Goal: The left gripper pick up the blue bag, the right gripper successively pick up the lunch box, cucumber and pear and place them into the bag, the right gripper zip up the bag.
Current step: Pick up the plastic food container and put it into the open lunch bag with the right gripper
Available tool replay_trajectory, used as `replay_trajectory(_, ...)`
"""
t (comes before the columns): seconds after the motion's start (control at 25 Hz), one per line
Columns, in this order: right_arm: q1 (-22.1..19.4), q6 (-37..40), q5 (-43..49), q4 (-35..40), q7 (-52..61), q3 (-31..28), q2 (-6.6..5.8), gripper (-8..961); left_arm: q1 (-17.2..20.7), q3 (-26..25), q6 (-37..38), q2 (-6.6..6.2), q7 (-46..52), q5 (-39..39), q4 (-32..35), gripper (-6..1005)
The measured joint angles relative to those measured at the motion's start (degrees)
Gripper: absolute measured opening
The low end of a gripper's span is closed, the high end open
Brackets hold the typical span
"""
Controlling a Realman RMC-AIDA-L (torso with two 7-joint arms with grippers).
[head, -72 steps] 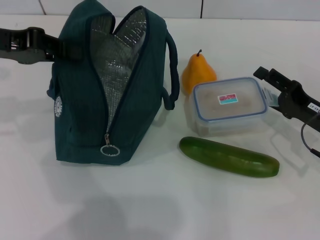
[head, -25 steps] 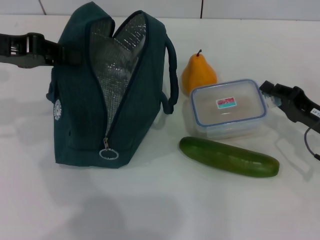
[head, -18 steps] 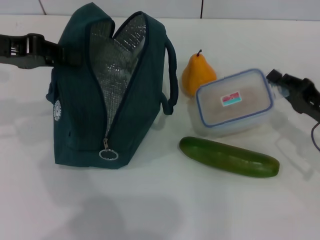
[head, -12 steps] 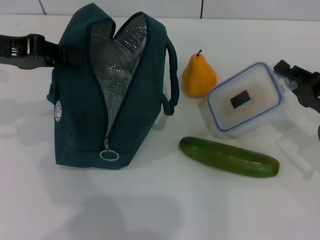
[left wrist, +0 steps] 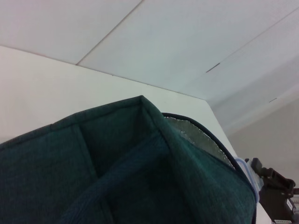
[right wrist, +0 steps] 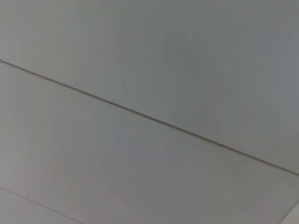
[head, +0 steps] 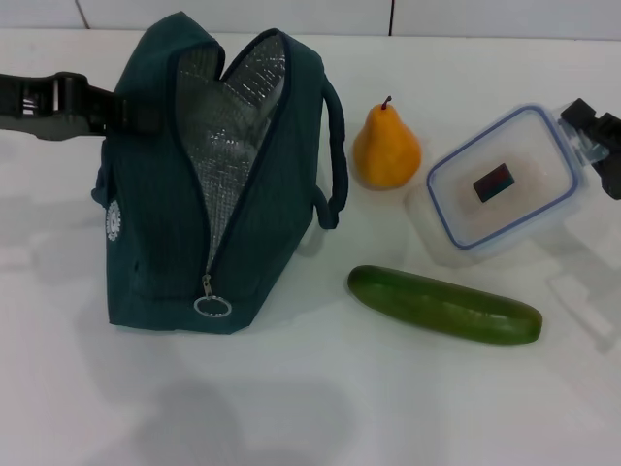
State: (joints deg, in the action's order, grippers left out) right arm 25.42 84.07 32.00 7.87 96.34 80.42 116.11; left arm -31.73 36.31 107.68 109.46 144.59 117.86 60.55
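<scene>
Presently the large dark teal-blue fabric bag (head: 218, 175) stands unzipped on the white table (head: 310, 408), the left gripper (head: 58, 102) clamping its far side, while the clear blue-rimmed plastic lunch box (head: 500, 184) hangs tilted from the right gripper (head: 592, 136), whose latch-only hold risks slipping.

I can't read any text. The blue bag (head: 223, 184) bears a white logo (head: 114, 222), the lunch box (head: 500, 184) a small label (head: 493, 183); both illegible.
</scene>
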Motion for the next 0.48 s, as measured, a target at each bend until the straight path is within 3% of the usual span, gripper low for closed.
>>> replay_trajectory(0.48,0.55,3.92,-4.07,0.64,0.2,-0.77,-0.18,96,0.0,-0.01,0.08,0.32,-0.09,-0.01,0.0,44)
